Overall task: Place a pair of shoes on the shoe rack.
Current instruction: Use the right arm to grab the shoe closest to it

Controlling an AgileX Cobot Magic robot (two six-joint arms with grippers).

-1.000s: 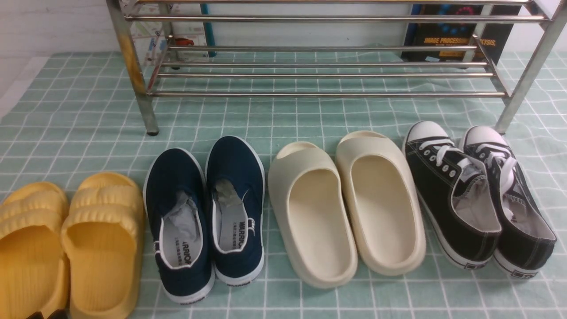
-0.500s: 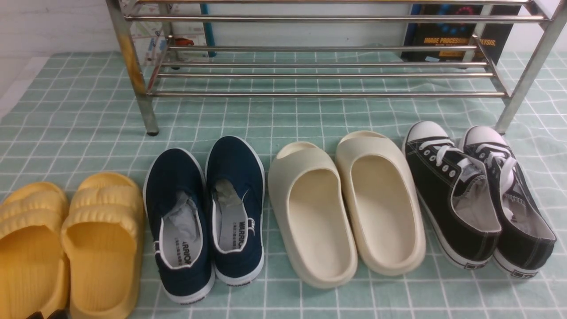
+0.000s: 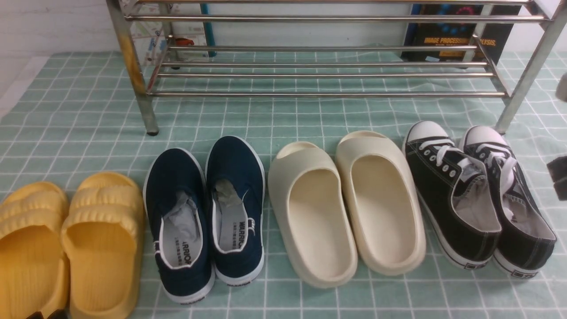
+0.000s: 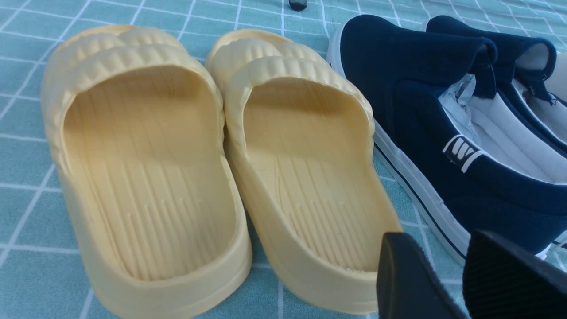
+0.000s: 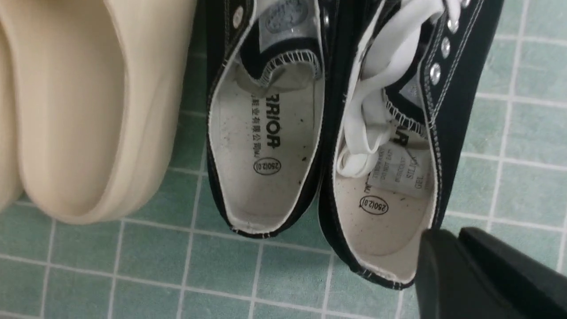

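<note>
Green checked cloth (image 3: 66, 110) covers the floor. The black canvas sneakers (image 3: 474, 199) sit side by side on it at the row's right end, in front of the steel shoe rack (image 3: 328, 75), which holds no shoe. Nothing is lifted yet. The right gripper (image 5: 458, 235) hovers over their heels, fingers together and empty. The left gripper (image 4: 447, 252), slightly parted, holds nothing.

Ahead of the robot, four pairs sit in a row on the cloth (image 3: 66, 110): slippers (image 3: 66, 248) at 10 o'clock, slip-ons (image 3: 206, 212) at 11, slides (image 3: 345, 208) at 1, sneakers (image 3: 478, 195) at 2. The rack (image 3: 319, 94) stands beyond them at 12, with a book (image 3: 443, 33) behind it.
</note>
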